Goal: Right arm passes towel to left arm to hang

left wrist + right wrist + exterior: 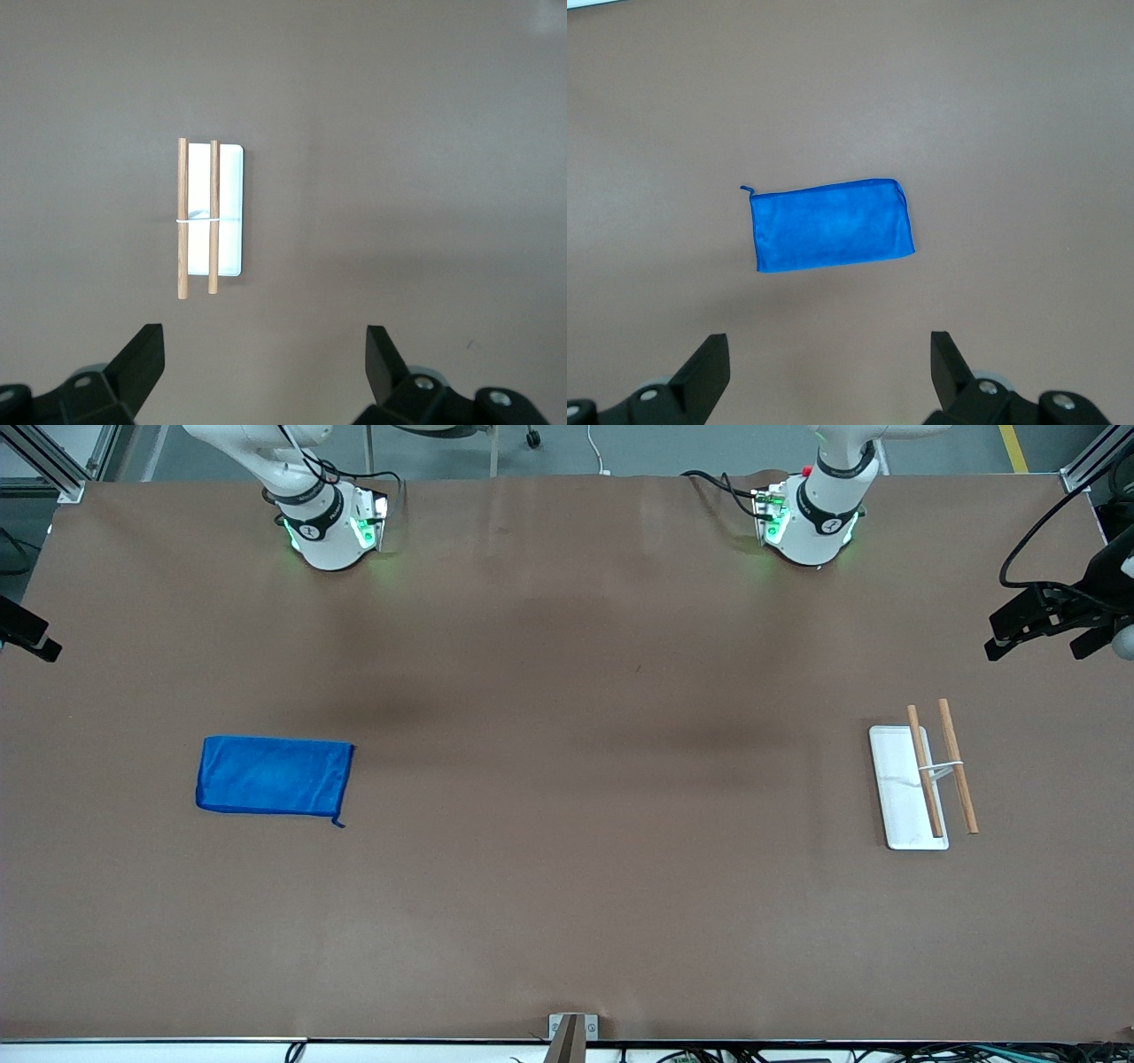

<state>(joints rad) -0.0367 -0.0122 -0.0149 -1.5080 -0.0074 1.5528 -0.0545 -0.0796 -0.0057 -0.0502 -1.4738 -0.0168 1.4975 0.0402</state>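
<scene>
The small bright blue soft towel (274, 775) lies flat on the brown tabletop (567, 868), toward the right arm's end. The right gripper (828, 359) hangs above it, jaws apart. The left gripper (266, 354) waits over the white rack with two wooden rods (921, 779), jaws apart. Pinching only the thin edge could let the towel slip.

I see a small rack (921, 779) toward the left arm's end of the brown table (567, 868): a flat white base (899, 797) with two wooden rods (197, 217) lying side by side above it, joined across their middles by a thin white crosspiece (199, 218).
</scene>
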